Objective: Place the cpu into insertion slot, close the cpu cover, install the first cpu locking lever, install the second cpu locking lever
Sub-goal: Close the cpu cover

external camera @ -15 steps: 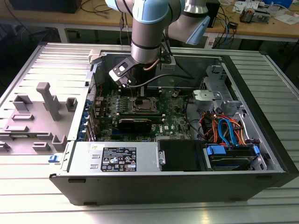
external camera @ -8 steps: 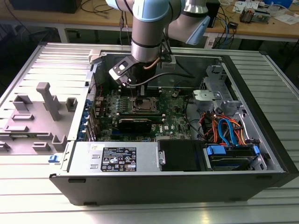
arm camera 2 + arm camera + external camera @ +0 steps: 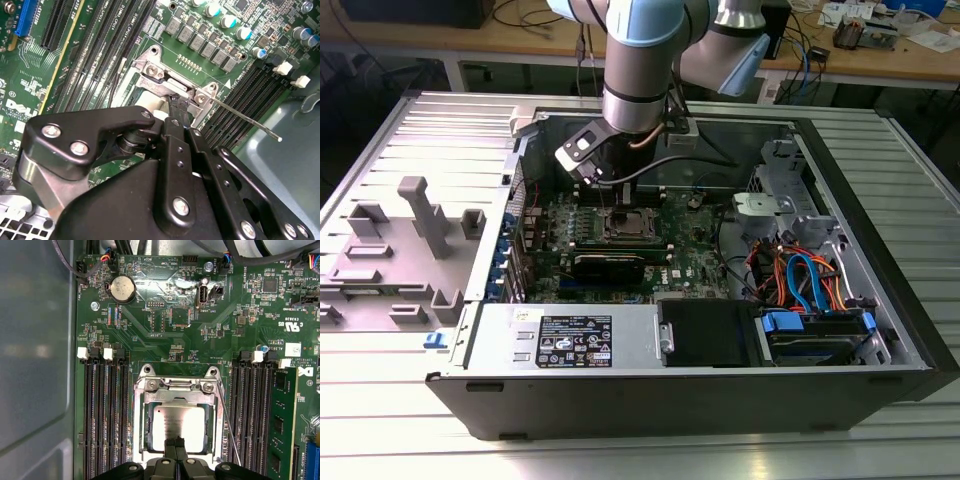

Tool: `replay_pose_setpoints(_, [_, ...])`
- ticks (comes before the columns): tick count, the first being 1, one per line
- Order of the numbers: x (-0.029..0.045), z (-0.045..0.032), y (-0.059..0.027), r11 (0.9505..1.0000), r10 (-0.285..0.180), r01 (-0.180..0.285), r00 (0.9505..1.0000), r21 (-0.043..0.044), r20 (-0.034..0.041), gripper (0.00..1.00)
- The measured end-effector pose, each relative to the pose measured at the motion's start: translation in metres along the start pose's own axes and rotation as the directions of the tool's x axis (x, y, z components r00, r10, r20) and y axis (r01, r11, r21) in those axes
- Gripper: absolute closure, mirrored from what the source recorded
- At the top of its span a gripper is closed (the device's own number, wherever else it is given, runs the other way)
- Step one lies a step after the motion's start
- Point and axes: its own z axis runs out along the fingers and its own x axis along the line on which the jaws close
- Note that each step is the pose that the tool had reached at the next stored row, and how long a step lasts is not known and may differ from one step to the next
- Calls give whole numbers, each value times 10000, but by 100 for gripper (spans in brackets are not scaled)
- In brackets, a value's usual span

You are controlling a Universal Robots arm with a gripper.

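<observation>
In the first wrist view the cpu (image 3: 187, 417) lies flat in the insertion slot (image 3: 147, 432), its dull silver top showing through the window of the cpu cover (image 3: 218, 425). The cover lies down over the chip. My gripper (image 3: 175, 442) is shut, its fingertips together over the chip's near edge. A thin metal locking lever (image 3: 231, 432) runs along one side of the socket. In the second wrist view that lever (image 3: 245, 117) sticks out free at an angle, and my gripper (image 3: 178, 102) points at the socket's metal frame (image 3: 157, 85). In the exterior view my gripper (image 3: 618, 205) hangs over the socket (image 3: 632, 226).
Long black memory slots (image 3: 105, 415) flank the socket, and a green card (image 3: 282, 425) stands beside them. A coin battery (image 3: 122, 288) sits further up the board. The case wall (image 3: 35, 365) is close. Cables (image 3: 800, 275) and a drive cage (image 3: 710, 335) fill the exterior view's right.
</observation>
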Motion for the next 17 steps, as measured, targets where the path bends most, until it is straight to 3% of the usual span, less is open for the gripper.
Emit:
replay_pose_setpoints(9, [1, 3, 0, 10000, -1, 1, 10000, -1, 2, 89])
replay_pose_setpoints(17, [0, 70, -34, 10000, -9, 9, 10000, 6, 11, 89])
